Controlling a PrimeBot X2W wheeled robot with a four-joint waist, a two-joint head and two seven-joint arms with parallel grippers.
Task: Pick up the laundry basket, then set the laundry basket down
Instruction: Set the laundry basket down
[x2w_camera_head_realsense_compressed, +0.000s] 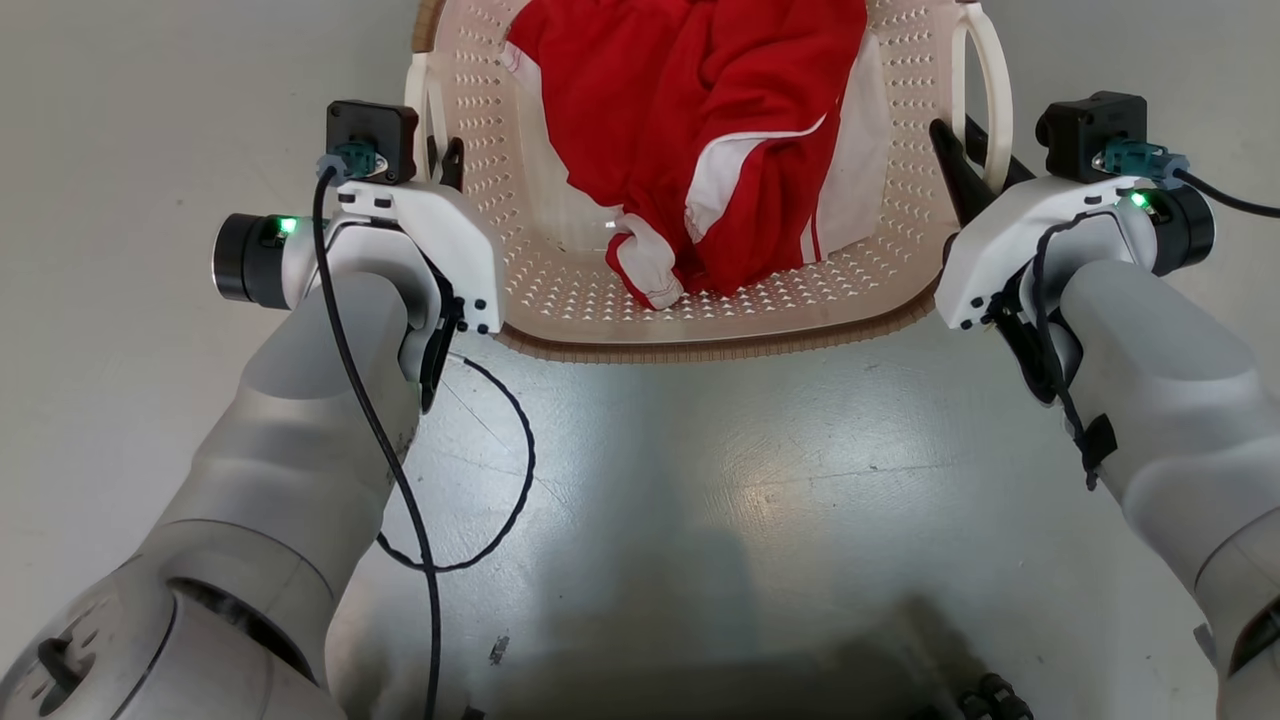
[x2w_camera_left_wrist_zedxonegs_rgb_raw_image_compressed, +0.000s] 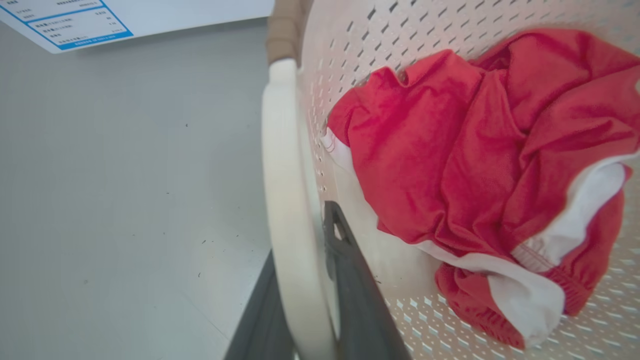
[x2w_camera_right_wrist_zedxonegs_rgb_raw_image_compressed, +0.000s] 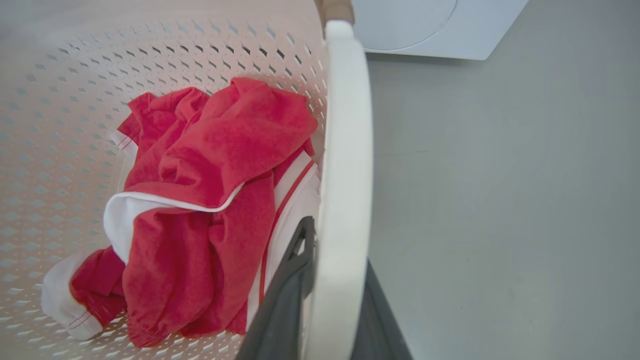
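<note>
Both handles gripped, lift unconfirmed.
Left end effector (x2w_camera_head_realsense_compressed: 442, 160) clamps the left handle (x2w_camera_left_wrist_zedxonegs_rgb_raw_image_compressed: 285, 200), right end effector (x2w_camera_head_realsense_compressed: 975, 160) the right handle (x2w_camera_right_wrist_zedxonegs_rgb_raw_image_compressed: 345, 175); the laundry basket (x2w_camera_head_realsense_compressed: 720, 335), holding a red garment (x2w_camera_head_realsense_compressed: 700, 130), lies ahead over the floor (x2w_camera_head_realsense_compressed: 700, 480), raised or resting unclear; set-down remains.

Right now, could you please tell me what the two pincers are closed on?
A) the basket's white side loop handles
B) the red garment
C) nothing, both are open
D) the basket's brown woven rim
A: the wrist views show the left pincer clamped around the left loop handle and the right pincer around the right loop handle of the laundry basket, one dark finger on each side.
</note>
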